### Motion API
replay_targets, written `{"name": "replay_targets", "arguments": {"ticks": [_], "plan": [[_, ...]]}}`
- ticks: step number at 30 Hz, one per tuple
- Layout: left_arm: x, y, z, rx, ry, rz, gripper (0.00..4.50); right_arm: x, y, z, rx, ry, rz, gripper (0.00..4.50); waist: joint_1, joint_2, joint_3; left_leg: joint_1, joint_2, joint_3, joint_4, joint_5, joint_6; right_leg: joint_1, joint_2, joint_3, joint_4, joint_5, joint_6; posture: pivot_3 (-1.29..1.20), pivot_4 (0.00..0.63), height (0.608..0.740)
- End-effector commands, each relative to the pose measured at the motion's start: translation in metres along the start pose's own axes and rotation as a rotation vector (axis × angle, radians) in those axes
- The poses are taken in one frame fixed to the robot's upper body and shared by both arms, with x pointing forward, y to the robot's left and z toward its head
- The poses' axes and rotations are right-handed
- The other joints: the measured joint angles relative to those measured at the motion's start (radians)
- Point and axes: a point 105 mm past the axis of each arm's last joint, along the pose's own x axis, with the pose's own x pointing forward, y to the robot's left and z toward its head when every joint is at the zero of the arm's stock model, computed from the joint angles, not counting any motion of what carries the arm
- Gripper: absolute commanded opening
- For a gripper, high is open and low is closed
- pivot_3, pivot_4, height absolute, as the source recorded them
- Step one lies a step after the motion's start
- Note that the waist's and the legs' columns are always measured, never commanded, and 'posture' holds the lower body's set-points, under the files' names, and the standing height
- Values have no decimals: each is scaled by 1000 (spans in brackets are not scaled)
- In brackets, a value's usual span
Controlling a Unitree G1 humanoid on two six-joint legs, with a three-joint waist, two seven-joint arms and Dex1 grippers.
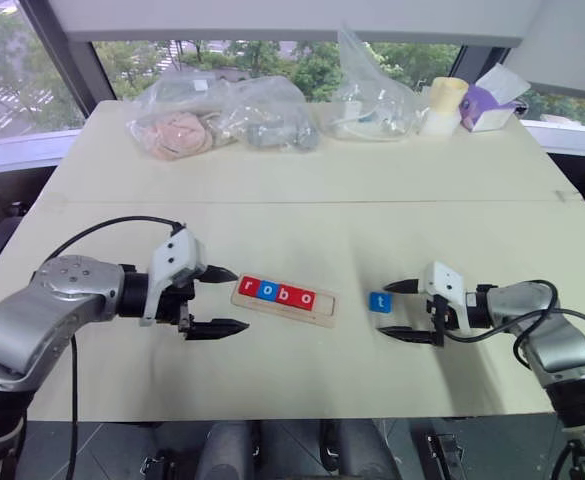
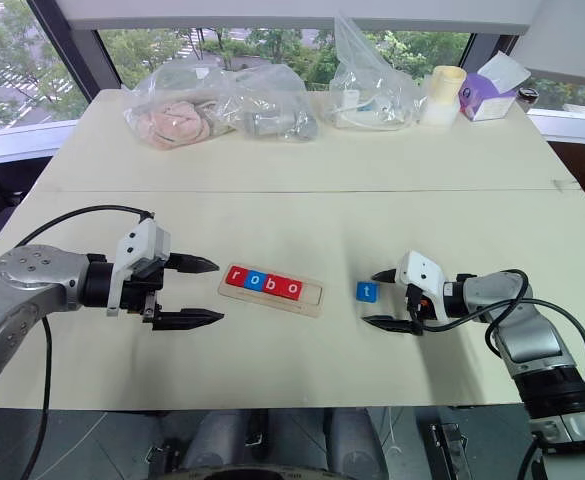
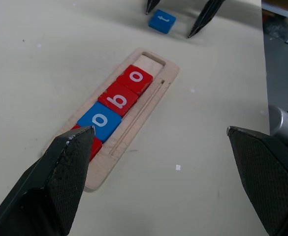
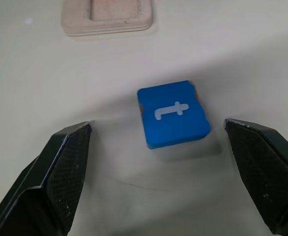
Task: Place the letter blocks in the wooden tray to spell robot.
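Observation:
The wooden tray (image 1: 324, 310) lies mid-table holding red r (image 1: 249, 288), blue o (image 1: 266, 292), red b (image 1: 284, 296) and red o (image 1: 304, 300); its right end slot is bare. A blue t block (image 1: 380, 302) lies flat on the table to the tray's right. My left gripper (image 1: 216, 300) stands open just left of the tray, nothing between its fingers. My right gripper (image 1: 406, 311) is open just right of the t block (image 4: 172, 117), which sits a little ahead of the fingertips (image 4: 75, 142), apart from them.
Clear plastic bags (image 1: 217, 115) with soft items, another bag (image 1: 372, 100), a pale cup (image 1: 444, 105) and a purple tissue box (image 1: 487, 105) line the table's far edge. A seam (image 1: 302, 200) crosses the tabletop. Black cables trail from both arms.

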Motion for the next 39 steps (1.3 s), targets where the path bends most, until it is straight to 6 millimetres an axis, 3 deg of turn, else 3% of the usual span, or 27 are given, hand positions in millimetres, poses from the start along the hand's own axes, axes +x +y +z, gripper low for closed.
{"name": "replay_targets", "arguments": {"ticks": [1,7,8,10,13,17,21,28,39], "plan": [[-5,1,6,28,-6,18,4500,-2,-3,-4,-10,10,-13,3897,0,0,0,0,0,0,0,0,0,0,0,0,0,0,0,0,150,739],[-5,2,5,31,0,17,4500,-4,3,-3,-16,0,1,1218,0,0,0,1,0,0,1,0,0,1,0,0,1,0,0,0,150,739],[-5,2,4,32,0,16,4500,-4,3,-1,-15,-5,-4,1110,0,0,0,1,0,0,1,0,0,2,0,0,1,0,0,0,150,739],[-4,2,4,32,1,14,4500,-3,2,5,-8,-21,-15,1110,0,0,0,2,1,0,1,0,0,2,0,0,1,0,0,0,150,739],[-4,3,4,34,3,10,4500,0,2,31,-6,-60,-6,1110,-1,0,0,2,1,0,1,0,0,2,0,0,1,0,0,0,150,739],[-3,4,2,40,10,7,4500,15,21,63,-32,-86,67,1110,0,0,0,1,2,0,1,0,0,-1,0,1,6,0,0,0,150,739],[1,4,2,42,4,1,4500,30,27,77,-53,-94,73,1110,1,0,0,1,2,0,1,0,0,-2,0,0,7,0,-1,0,150,739],[1,4,2,40,5,-5,4500,50,21,71,-71,-40,47,1110,1,0,0,0,1,0,3,0,0,-3,-2,0,6,0,-1,0,150,739],[1,3,-1,27,1,8,4500,55,20,71,-59,-33,61,1110,0,0,0,0,1,1,3,0,0,-3,-1,0,7,0,-1,0,150,739]]}}
